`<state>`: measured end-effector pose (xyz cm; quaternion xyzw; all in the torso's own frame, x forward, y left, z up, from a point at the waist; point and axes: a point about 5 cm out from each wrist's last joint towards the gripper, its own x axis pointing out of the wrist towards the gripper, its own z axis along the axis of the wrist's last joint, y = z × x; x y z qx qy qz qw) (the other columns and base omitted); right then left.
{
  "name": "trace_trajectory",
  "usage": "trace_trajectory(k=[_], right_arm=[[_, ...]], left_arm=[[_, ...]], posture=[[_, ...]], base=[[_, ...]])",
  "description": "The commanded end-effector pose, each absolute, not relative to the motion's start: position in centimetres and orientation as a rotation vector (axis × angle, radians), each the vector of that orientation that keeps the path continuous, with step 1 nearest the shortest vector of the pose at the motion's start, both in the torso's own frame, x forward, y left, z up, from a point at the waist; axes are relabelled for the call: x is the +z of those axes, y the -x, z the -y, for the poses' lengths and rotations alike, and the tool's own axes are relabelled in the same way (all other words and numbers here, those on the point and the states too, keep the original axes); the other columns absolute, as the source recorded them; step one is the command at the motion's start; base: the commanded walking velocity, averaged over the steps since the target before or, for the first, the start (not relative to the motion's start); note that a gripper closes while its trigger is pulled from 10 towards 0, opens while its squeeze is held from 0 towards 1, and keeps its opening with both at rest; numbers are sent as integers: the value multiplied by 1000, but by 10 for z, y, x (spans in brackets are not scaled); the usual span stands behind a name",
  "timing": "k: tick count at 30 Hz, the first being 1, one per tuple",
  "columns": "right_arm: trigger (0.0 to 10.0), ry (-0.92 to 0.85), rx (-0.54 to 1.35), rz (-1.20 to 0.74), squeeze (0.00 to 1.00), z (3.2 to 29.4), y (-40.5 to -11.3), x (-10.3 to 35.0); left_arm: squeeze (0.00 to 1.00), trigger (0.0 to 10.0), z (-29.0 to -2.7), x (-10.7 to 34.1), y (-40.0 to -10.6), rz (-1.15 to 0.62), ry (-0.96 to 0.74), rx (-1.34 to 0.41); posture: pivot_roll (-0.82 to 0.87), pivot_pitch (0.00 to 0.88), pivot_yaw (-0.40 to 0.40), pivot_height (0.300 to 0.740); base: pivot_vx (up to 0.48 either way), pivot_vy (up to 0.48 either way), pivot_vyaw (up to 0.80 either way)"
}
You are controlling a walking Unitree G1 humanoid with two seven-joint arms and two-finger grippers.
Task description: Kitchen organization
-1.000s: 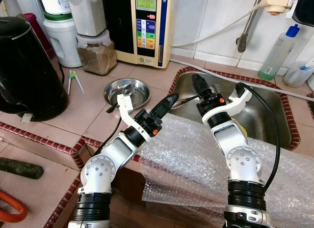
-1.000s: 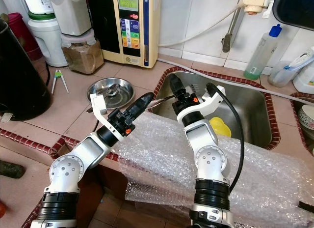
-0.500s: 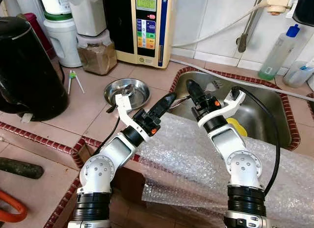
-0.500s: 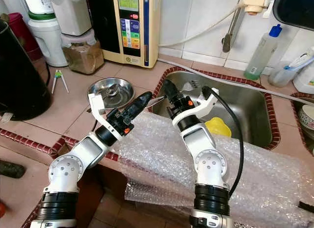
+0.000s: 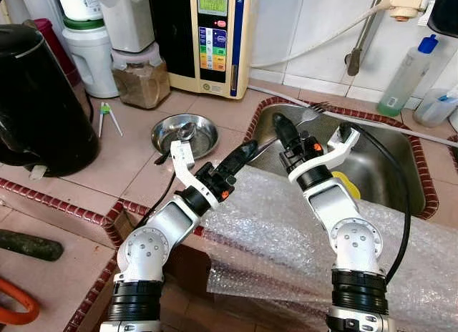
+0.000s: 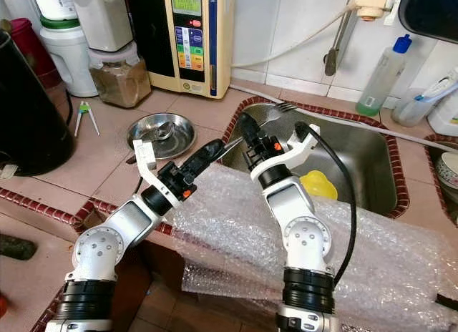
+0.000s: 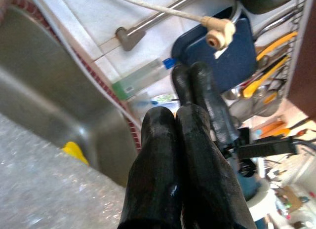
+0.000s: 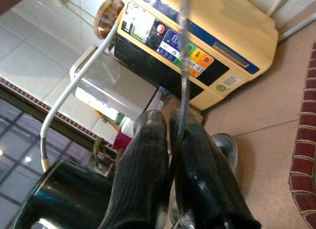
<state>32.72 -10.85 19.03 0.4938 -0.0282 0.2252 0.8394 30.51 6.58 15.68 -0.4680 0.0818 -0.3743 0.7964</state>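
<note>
Tiled counter (image 5: pixel 136 160) beside steel sink (image 5: pixel 386 167).

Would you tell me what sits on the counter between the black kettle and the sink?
A shallow steel bowl with a spoon in it sits between the black kettle and the sink, seen in both eye views.

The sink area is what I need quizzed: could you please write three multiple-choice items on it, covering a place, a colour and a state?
1. Where does the steel bowl stand?
A. in the sink
B. on the counter beside the sink
C. on the bubble wrap
2. What colour is the object lying in the sink?
A. yellow
B. red
C. blue
3. The right hand is:
A. open and empty
B. shut on the fork
C. shut on a bottle

B: it sits on the tiles.
A: yellow shows behind the right arm.
B: the handle runs between its fingers.
</note>
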Motion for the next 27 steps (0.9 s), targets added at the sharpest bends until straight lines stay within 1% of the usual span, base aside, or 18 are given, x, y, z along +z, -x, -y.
trace_trajectory(k=[1, 3, 4, 5, 6, 11, 12, 13, 14, 17, 18, 19, 21, 22, 24, 27], right_arm=[[0, -986, 385, 51, 0, 119, -331, 184], [0, -960, 360, 54, 0, 123, -332, 182], [0, -949, 356, 54, 0, 124, -332, 182], [0, -941, 353, 54, 0, 124, -332, 182], [0, -934, 346, 55, 0, 125, -332, 181], [0, -885, 304, 68, 0, 131, -335, 181], [0, -845, 300, 73, 0, 132, -337, 181], [0, -733, 294, 78, 0, 136, -340, 182], [0, -733, 294, 78, 0, 136, -340, 182], [0, -593, 277, 78, 0, 146, -346, 180], [0, -593, 277, 78, 0, 146, -346, 180], [0, -506, 249, 77, 0, 157, -351, 178], [0, -448, 220, 75, 0, 167, -355, 177], [0, -356, 143, 80, 0, 188, -363, 177], [0, -340, 129, 81, 0, 192, -364, 177], [0, -258, 80, 78, 0, 204, -370, 176]], left_arm=[[0, 10000, -67, 160, -310, -152, 949, -768], [0, 10000, -71, 156, -318, -158, 903, -686], [114, 10000, -72, 155, -319, -162, 901, -674], [667, 10000, -73, 155, -320, -164, 897, -665], [1000, 10000, -74, 153, -321, -172, 887, -652], [1000, 10000, -79, 148, -324, -180, 800, -605], [1000, 10000, -79, 147, -324, -180, 750, -607], [1000, 10000, -79, 145, -323, -182, 691, -617], [1000, 10000, -79, 145, -323, -182, 691, -617], [1000, 10000, -75, 145, -321, -168, 602, -657], [1000, 10000, -75, 145, -321, -168, 602, -657], [1000, 10000, -74, 144, -319, -164, 555, -671], [1000, 10000, -74, 142, -318, -162, 494, -682], [1000, 10000, -75, 140, -314, -150, 385, -707], [1000, 10000, -75, 139, -314, -146, 361, -711], [1000, 10000, -75, 138, -310, -126, 281, -734]], posture=[[-50, 46, 13, 740], [-52, 44, 15, 740], [-51, 45, 17, 740], [-51, 45, 17, 740], [-51, 45, 17, 740], [-50, 43, 17, 740], [-49, 42, 19, 740], [-49, 42, 19, 740], [-49, 42, 19, 740], [-45, 42, 19, 740], [-45, 42, 19, 740], [-37, 45, 19, 740], [-37, 45, 19, 740], [-21, 58, 22, 740], [-21, 58, 22, 740], [-14, 61, 27, 740]], base=[[0, 0, 0], [0, 0, 0], [0, 0, 0], [0, 0, 0], [0, 0, 0], [0, 0, 0], [0, 0, 0], [0, 0, 0], [0, 0, 0], [0, 0, 0], [0, 0, 0], [0, 0, 0], [0, 0, 0], [0, 0, 0], [0, 0, 0], [0, 0, 0]])
